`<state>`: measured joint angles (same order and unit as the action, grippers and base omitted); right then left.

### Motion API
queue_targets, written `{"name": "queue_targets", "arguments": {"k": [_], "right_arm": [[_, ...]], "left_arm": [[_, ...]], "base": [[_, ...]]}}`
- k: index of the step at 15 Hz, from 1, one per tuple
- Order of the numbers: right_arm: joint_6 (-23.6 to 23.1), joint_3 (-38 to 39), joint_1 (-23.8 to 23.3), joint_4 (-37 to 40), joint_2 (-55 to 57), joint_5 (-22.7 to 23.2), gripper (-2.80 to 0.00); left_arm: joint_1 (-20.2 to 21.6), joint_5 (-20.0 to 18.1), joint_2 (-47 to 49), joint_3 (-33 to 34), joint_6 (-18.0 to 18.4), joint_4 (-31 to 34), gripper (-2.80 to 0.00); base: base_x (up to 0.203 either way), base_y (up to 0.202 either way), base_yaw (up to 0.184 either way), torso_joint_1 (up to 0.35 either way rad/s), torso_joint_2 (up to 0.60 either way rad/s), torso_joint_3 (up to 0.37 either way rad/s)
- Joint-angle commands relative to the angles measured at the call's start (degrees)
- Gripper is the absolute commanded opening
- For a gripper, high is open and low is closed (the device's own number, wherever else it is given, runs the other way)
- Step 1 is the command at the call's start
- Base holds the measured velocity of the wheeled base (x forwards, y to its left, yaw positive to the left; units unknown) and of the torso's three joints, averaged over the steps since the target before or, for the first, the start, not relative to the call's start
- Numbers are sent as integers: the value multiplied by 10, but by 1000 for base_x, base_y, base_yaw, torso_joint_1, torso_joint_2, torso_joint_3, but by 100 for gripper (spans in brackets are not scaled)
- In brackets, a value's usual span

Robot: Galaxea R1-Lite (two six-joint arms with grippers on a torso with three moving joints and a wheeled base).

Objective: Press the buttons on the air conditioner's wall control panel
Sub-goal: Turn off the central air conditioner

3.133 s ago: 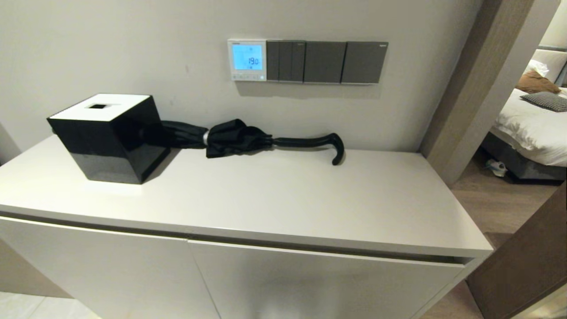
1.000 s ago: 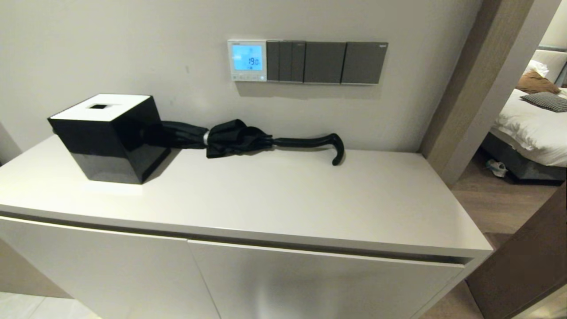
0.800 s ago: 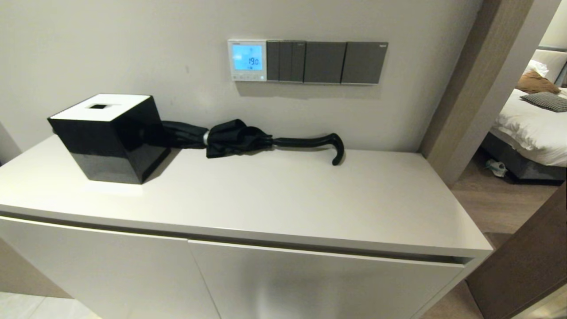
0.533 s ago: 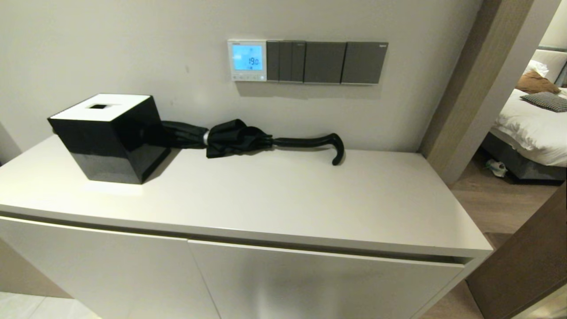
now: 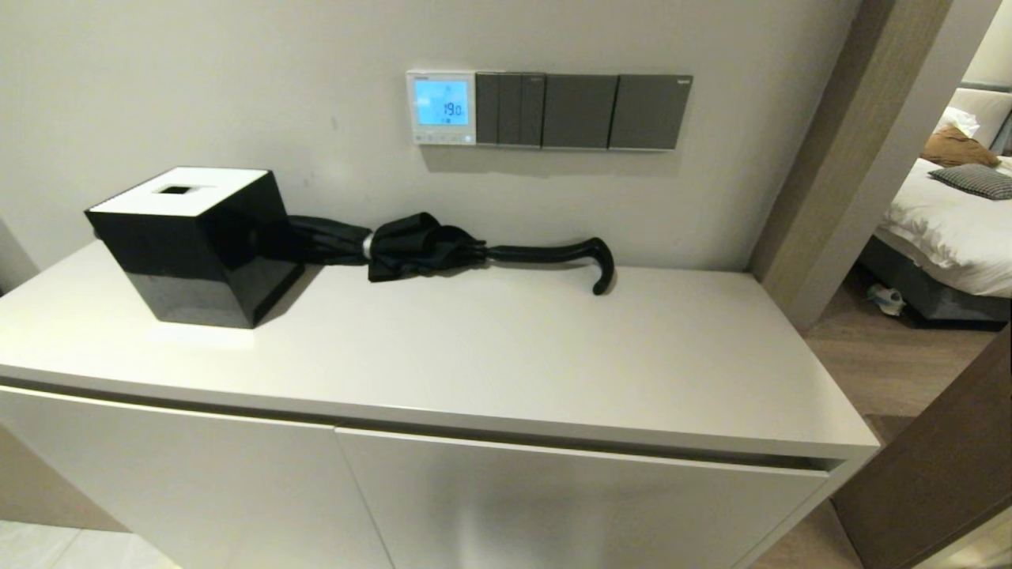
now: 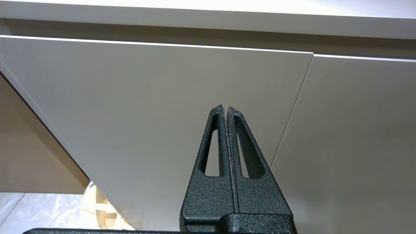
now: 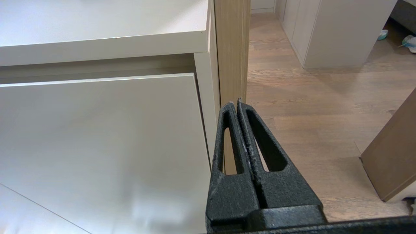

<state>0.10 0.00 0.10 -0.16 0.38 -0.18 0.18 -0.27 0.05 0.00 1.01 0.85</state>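
The air conditioner's wall control panel point(image 5: 441, 107) is a small white-framed thermostat on the wall above the cabinet, its screen glowing light blue with digits. The buttons point(image 5: 439, 137) form a pale row along its bottom edge. Neither arm shows in the head view. My left gripper point(image 6: 226, 108) is shut and empty, low in front of the cabinet doors. My right gripper point(image 7: 235, 102) is shut and empty, low by the cabinet's right end and a wooden post.
Dark grey switch plates point(image 5: 583, 111) sit right of the panel. On the white cabinet top point(image 5: 490, 363) stand a black tissue box point(image 5: 194, 245) and a folded black umbrella point(image 5: 451, 249) against the wall. A doorway to a bedroom opens at the right.
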Motion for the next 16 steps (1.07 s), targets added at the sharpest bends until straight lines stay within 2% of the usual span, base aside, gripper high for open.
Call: {"name": "queue_targets", "arguments": {"k": [1,5,16], "right_arm": [[0,2,0,0,0,0,-280],[0,2,0,0,1,0,-280],[-2,2,0,0,0,2,-280]], "left_arm": [[0,1,2,0,2,0,-280],[0,2,1,0,-9,-1,-280],[0,2,1,0,-10,-1,-280]], "base": [[0,0,0,0,0,0],[0,0,0,0,0,0],[0,0,0,0,0,0]]}}
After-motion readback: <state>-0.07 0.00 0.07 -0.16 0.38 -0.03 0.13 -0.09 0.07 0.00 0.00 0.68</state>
